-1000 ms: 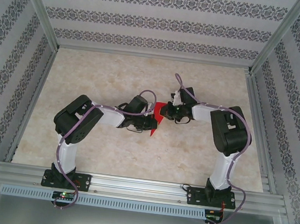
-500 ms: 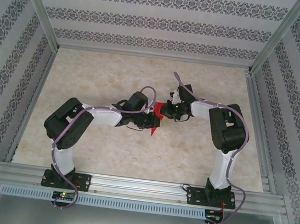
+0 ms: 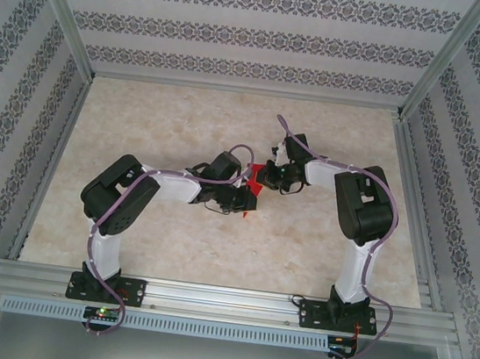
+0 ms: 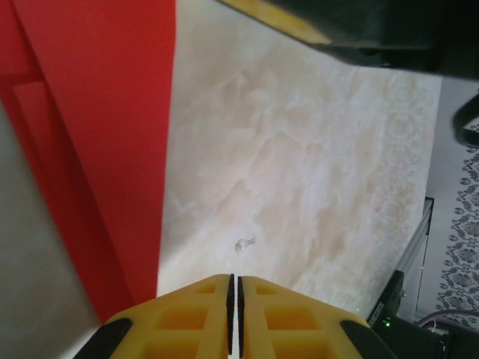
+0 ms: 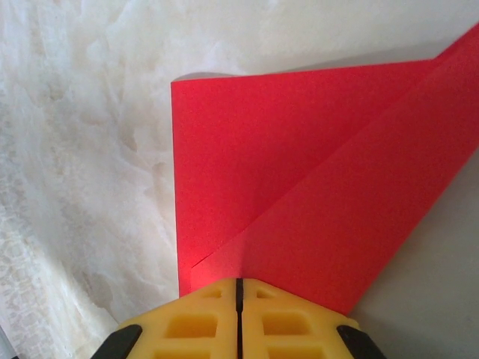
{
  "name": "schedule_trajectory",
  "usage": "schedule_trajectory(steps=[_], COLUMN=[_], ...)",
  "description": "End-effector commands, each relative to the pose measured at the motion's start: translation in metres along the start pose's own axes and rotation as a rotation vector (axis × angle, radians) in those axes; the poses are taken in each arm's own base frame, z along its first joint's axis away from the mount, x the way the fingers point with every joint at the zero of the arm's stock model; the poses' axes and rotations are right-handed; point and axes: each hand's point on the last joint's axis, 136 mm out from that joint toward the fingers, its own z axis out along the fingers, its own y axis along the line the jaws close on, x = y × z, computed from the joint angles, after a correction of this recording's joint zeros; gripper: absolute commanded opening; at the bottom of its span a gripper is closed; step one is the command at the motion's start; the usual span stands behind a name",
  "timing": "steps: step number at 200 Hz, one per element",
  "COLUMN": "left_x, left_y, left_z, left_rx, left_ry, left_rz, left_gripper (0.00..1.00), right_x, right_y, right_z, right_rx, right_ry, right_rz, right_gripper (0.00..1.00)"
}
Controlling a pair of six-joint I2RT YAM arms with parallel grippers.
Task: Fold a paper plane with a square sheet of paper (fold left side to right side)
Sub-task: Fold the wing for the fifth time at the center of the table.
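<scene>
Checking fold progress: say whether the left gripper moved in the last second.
Yes, slightly: the left gripper has risen a little.

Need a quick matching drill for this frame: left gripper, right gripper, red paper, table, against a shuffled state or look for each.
1 left gripper
2 right gripper
3 red paper
4 table

A pale marbled surface
B folded, diagonal crease showing
C jaws shut, paper straight ahead of the tips
D jaws slightly open, paper off to one side

Pairs: 1-D, 2-C, 3-B, 4-A
</scene>
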Motion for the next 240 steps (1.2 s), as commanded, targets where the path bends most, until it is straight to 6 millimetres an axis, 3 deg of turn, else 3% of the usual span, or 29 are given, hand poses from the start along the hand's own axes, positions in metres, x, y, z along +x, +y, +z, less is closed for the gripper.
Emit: schedule_trajectory(steps=[1, 75, 240], left_x=[0.003, 0.011, 0.011], left_y=[-0.001, 0.02, 0.028], left_z=[0.004, 0.006, 0.003], left_rx=[-0.005, -0.074, -0.094], left_ry=[0.021, 0.028, -0.001], left_rz=[0.003, -0.021, -0.03], left_gripper=[0.14, 0.14, 0.13], right_x=[0.014, 0.015, 0.018], right_y=[-0.027, -0.034, -0.042], right_z=[0.009, 0.006, 0.005], right_rx=[0.113, 0.164, 0.224], right_ry=[0.045, 0.055, 0.094], right_rz=[0.02, 0.007, -0.004], right_gripper=[0.07, 0.07, 0.07])
